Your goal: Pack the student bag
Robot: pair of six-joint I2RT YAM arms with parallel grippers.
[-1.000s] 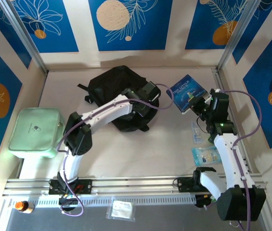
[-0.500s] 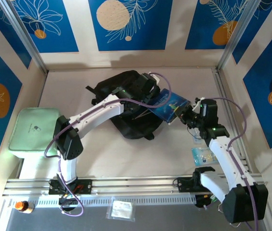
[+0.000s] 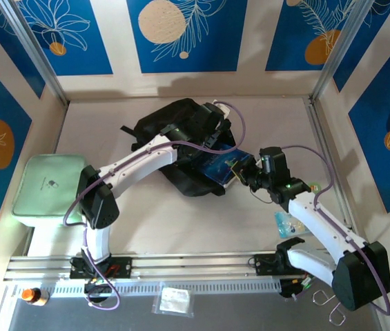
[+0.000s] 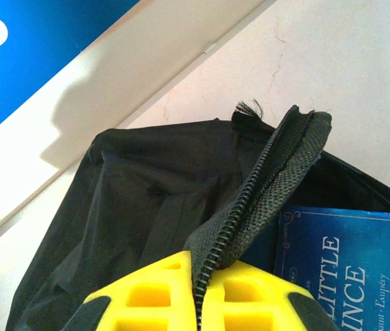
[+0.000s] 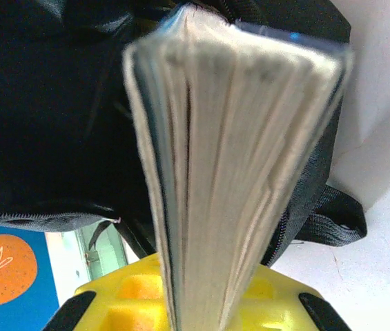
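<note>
The student bag is a black backpack lying at the back middle of the table. My left gripper is shut on the bag's zipper edge and holds the opening up, its yellow fingers pressed together on the fabric. A dark blue book goes partly into that opening, with its cover visible under the raised flap. My right gripper is shut on the book's near end. In the right wrist view the page edges point into the dark inside of the bag.
A mint green case sits at the left edge. Clear plastic packets lie at the right, beside the right arm. A small packet and an orange-capped item lie in front of the rail. Walls close in the back and sides.
My right arm has carried the book leftward from the right side of the table into the bag's opening. My left gripper has shifted slightly up and back with the zipper edge held.
</note>
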